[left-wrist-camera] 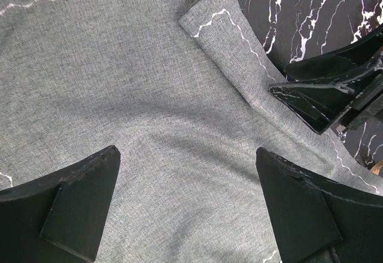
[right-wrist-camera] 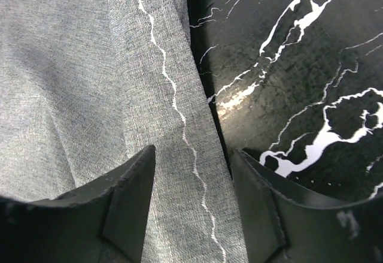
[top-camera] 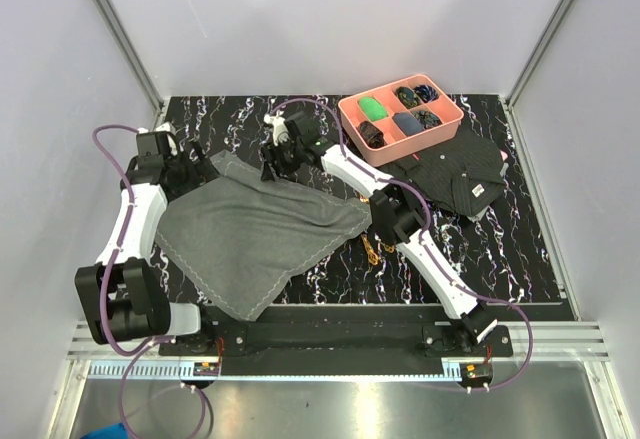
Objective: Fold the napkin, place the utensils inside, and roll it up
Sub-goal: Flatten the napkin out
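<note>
A black marbled table with white veins sits between plain white walls. The napkin lies left of centre, its far corner turned over. The left gripper hangs wide open over it, holding nothing. The right gripper stands half open astride the stitched far edge, not pinching. The utensils show only as gold glints under the right arm. The contents of the far pink tray are unclear.
</note>
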Tool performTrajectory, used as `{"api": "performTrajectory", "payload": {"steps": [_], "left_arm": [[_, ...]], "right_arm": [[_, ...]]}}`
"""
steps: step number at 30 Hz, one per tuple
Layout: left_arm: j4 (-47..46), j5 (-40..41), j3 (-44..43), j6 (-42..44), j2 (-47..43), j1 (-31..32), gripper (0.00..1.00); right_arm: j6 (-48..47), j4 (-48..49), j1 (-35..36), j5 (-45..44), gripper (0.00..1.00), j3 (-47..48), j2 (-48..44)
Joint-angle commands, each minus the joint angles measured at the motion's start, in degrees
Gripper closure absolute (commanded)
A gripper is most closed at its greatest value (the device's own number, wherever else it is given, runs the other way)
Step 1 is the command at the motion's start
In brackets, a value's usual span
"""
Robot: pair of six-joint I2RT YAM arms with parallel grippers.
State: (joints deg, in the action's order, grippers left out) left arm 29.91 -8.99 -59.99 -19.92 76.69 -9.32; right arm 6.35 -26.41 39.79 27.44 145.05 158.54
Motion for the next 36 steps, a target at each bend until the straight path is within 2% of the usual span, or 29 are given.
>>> {"api": "performTrajectory", "payload": {"steps": [1, 2, 8, 11, 17, 25, 29, 36], "left_arm": [[-2.14, -3.75, 0.04, -0.73, 0.22, -1.14, 0.01], [-2.14, -4.1, 0.13, -0.82, 0.22, -1.14, 0.01], [-2.4, -4.8, 0.48, -1.0, -0.48, -1.58, 0.01], [-2.4, -5.51, 0.48, -1.26, -0.4, -1.93, 0.01], [-2.4, -7.53, 0.66, -1.96, 0.39, -2.89, 0.01], [-2.49, -8.85, 0.75, -2.31, 0.31, -4.3, 0.01], [-2.75, -9.29, 0.84, -2.58, 0.57, -5.0, 0.01], [-3.02, -9.73, 1.01, -2.75, 0.31, -5.97, 0.01]], "right_arm": [[1.03, -2.68, 1.61, -4.05, 0.41, -0.74, 0.89], [1.47, -2.76, 1.61, -4.67, 0.46, -0.65, 0.98], [2.26, -3.55, 1.61, -8.28, 0.58, 0.32, 1.86], [2.35, -4.43, 1.52, -9.51, 0.59, 0.32, 2.39], [2.35, -6.19, 1.96, -11.36, 0.68, 0.85, 2.48], [3.31, -7.86, 2.13, -11.36, 0.98, 0.93, 2.39], [4.37, -7.86, 2.22, -12.5, 1.0, 1.28, 1.43], [4.99, -6.46, 1.52, -27.16, 1.0, 1.02, -2.88]]}}
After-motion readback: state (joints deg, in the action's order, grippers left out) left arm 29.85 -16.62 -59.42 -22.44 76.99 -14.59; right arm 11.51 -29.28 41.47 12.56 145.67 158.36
